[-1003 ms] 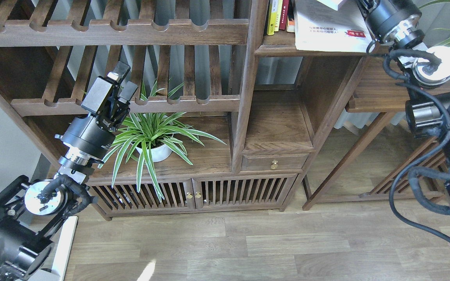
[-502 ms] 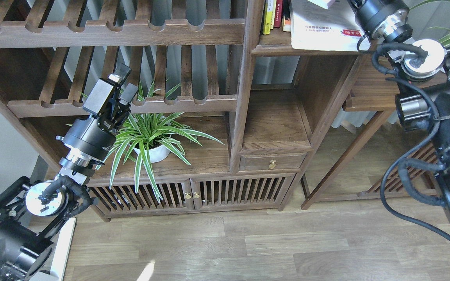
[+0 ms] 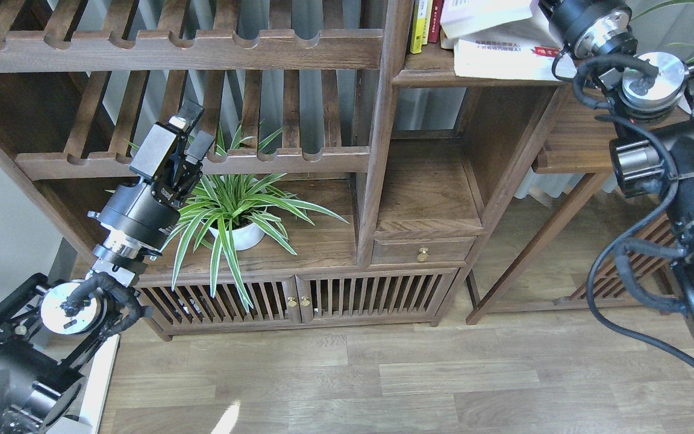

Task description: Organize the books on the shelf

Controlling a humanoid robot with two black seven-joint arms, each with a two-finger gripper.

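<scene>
1. Books are the matter here, and they sit at the top right of the head view; going from the left, the first thing met is the left gripper point(image 3: 193, 129), raised in front of the slatted racks point(image 3: 172, 45), its two fingers a little apart and holding nothing.
2. Just right of and below that gripper, a spider plant point(image 3: 235, 208) in a white pot point(image 3: 243, 235) stands on the lower board of the cabinet, above two slatted doors point(image 3: 299, 295) with brass knobs.
3. Right of the plant, past an upright post, an open cubby sits over a small drawer point(image 3: 424, 250) with a brass knob.
4. Above the cubby, on the shelf point(image 3: 422, 75), a few upright books point(image 3: 426, 21), yellow and red spines, stand at its left end.
5. Beside them a large white book point(image 3: 503, 57) with a small red label lies flat, its edge past the shelf front; a pale book point(image 3: 485, 15) rests tilted on top of it.
6. At the far right, the right arm's wrist point(image 3: 591, 24) reaches the books' right end; its gripper is out of view at the top edge.
</scene>
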